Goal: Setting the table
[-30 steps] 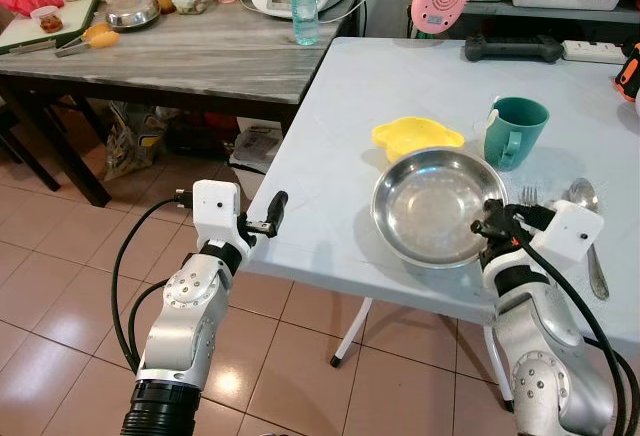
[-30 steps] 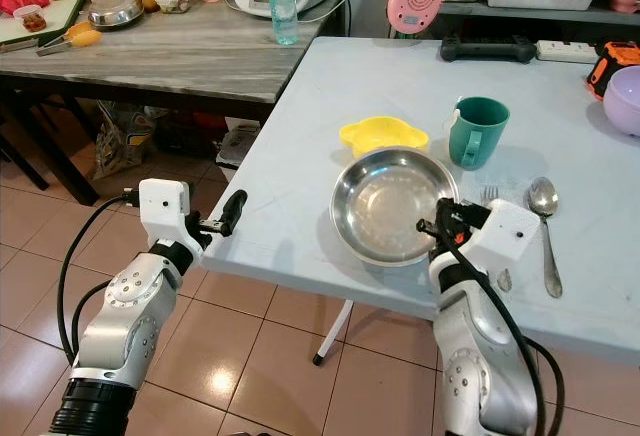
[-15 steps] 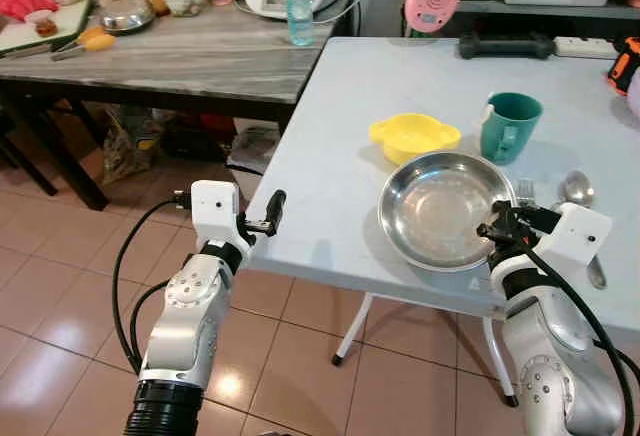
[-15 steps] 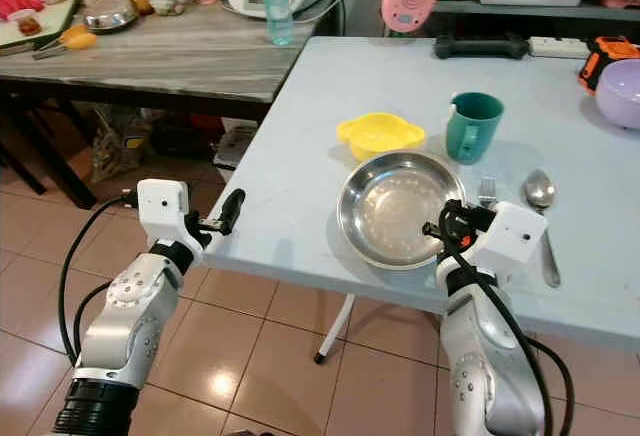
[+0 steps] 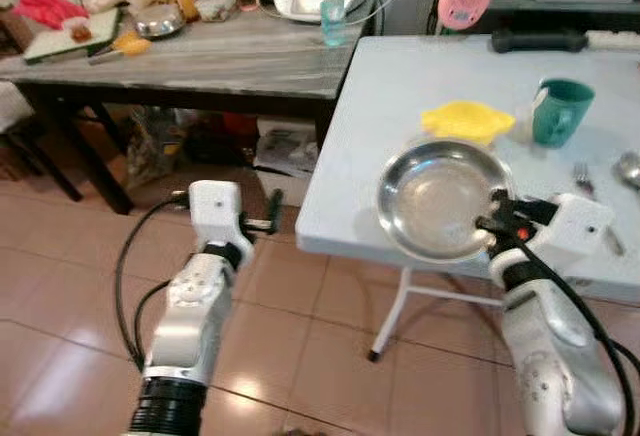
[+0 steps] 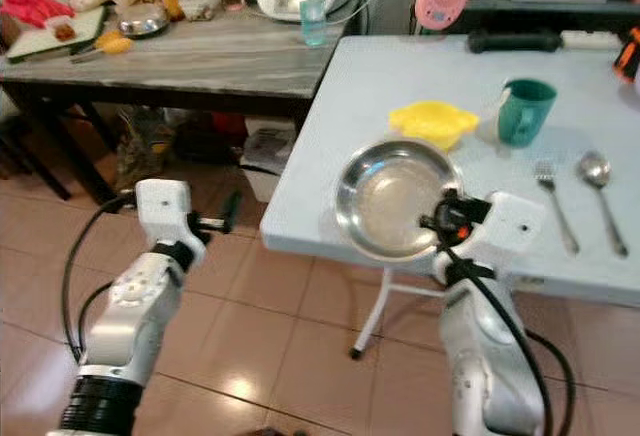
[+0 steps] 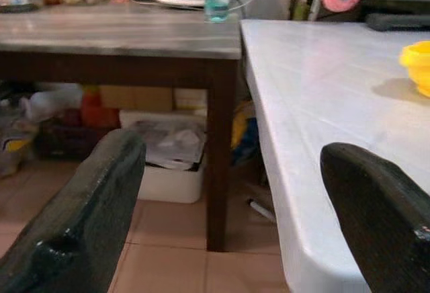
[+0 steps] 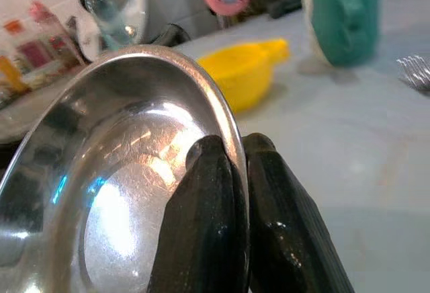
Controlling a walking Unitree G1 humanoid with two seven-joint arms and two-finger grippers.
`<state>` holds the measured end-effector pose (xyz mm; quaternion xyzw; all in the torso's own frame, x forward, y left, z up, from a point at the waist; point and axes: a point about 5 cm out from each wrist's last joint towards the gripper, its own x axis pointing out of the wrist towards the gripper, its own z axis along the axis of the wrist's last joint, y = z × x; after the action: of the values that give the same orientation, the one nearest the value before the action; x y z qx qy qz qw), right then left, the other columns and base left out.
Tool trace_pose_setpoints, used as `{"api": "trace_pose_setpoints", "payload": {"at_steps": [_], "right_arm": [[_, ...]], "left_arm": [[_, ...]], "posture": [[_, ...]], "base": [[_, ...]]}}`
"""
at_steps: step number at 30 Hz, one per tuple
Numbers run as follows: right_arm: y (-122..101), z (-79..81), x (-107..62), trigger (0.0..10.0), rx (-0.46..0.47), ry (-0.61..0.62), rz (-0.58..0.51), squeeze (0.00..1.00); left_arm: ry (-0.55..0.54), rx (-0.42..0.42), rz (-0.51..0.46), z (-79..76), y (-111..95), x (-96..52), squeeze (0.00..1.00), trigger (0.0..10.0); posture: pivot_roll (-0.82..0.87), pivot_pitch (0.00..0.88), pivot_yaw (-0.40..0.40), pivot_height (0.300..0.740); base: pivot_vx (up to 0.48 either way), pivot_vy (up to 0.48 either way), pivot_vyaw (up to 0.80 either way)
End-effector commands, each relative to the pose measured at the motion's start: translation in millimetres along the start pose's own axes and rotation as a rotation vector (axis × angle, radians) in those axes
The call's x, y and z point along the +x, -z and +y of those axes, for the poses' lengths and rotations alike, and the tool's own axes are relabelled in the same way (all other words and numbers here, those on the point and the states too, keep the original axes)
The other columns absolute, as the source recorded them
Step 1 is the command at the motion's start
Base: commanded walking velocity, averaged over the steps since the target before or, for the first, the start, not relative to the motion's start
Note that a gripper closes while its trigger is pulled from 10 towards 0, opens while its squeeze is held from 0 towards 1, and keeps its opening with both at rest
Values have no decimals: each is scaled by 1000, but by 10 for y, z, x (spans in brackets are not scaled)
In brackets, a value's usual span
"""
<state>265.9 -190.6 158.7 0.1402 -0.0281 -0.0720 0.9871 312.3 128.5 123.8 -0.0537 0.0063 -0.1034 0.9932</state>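
The right end effector [image 6: 440, 222] pinches the near rim of the round stainless-steel plate [image 6: 385, 199], its two black fingers [image 8: 222, 212] pressed together on the thin metal edge. The plate is held above the front edge of the pale blue counter [image 6: 400, 86], tilted, with part of it seeming to overhang the tiled floor [image 6: 300, 336]. The left end effector [image 5: 272, 218] hangs off to the side by the counter's corner, fingers spread and holding nothing.

The main risk, as I judge it, is the grip itself: a smooth rim clamped at one point leaves the whole plate hanging out from the fingers, so a jerk or a step could let it pivot or slip and fall to the tiles. A careless swing could also knock the yellow plastic bowl [image 6: 432, 119] just behind the plate, or reach the teal mug [image 6: 522, 111], the fork [image 6: 553, 196] and the spoon [image 6: 600, 191] laid out beyond. Camera blur suggests the body is moving, which adds to that risk.
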Motion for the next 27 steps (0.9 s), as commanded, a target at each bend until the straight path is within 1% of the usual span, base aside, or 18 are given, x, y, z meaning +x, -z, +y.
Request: {"api": "trace_pose_setpoints", "payload": {"at_steps": [1, 11, 15, 21, 23, 24, 27], "right_arm": [[-59, 42, -2, 10000, 5, -6, -33, 0], [-80, 18, 10, 10000, -3, 11, -54, 0], [-91, -6, 20, 10000, -7, 27, -63, 0], [-106, -37, 18, 10000, -20, 54, -75, 0], [-104, -66, 12, 10000, -25, 69, -76, 0], [-104, -71, 11, 10000, -26, 72, -76, 0], [-109, -82, 11, 10000, -30, 74, -79, 0]], "left_arm": [[-13, 25, -22, 65, -71, 24, 0, 10000], [-4, 35, -37, 64, -73, 27, 0, 10000], [-8, 52, -49, 66, -79, 32, 0, 10000], [-1, 49, -52, 65, -73, 33, 0, 10000], [0, 77, -79, 47, -97, 31, 0, 10000], [5, 72, -80, 40, -97, 32, 0, 10000], [35, 16, -79, 24, -106, 27, 0, 10000]], "posture": [[-104, 43, 87, 740], [-96, 37, 90, 740], [-95, 35, 94, 740], [-93, 35, 96, 740], [-93, 35, 96, 740], [-93, 35, 96, 740], [-93, 33, 97, 740]], "base": [[0, 480, 0], [0, 480, 0], [0, 480, 0], [0, 480, 0], [0, 152, 0], [0, 0, 0], [0, 0, 0]]}}
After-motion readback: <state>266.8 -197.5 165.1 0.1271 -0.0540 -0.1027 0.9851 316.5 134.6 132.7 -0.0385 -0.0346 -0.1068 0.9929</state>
